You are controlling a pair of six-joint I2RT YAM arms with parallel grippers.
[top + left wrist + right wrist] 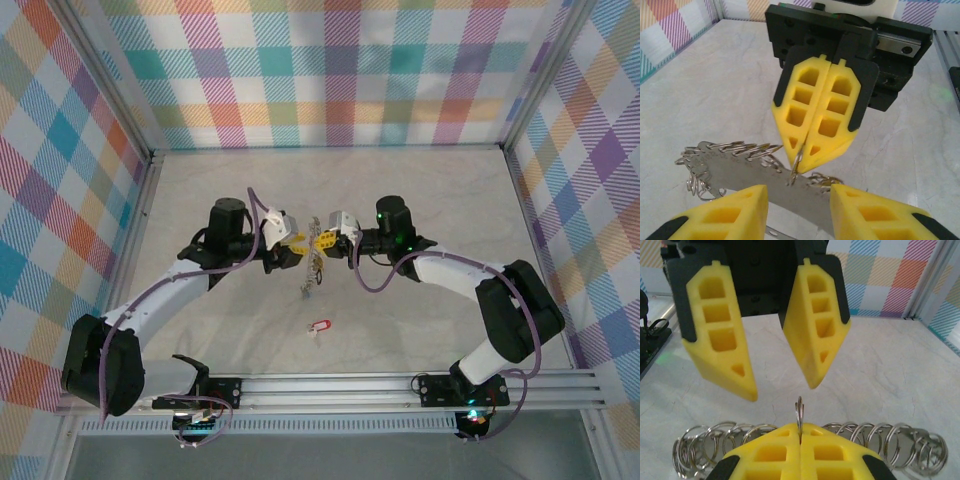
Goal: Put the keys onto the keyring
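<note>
Worktop (420,190) centre: your right pincer (799,155) pressed together, pinching small ring (799,410); your left pincer (782,390) spread above ring-laden metal strip (740,172). Red-tagged key (319,327) toward near edge.

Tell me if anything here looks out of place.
One key with a red tag lies alone on the table, apart from the strip of rings hanging between the left gripper and the right gripper, which is shut on one ring. Nothing looks damaged.
</note>
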